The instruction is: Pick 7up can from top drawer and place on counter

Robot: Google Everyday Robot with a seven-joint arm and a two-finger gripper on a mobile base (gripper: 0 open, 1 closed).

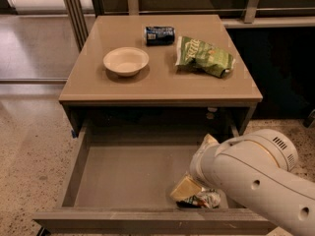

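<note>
The top drawer (123,181) is pulled open below the counter (162,82). The 7up can (205,199), silvery-white with green and red marks, lies on its side near the drawer's front right. My gripper (189,190) reaches down into the drawer at the can's left end, with a tan finger (185,187) beside or on the can. My white arm (256,181) comes in from the lower right and hides the right part of the drawer.
On the counter stand a cream bowl (126,61), a dark blue can (159,35) lying on its side, and a green chip bag (204,57). Metal posts (74,14) stand behind the counter's left. Speckled floor (29,151) lies to the left.
</note>
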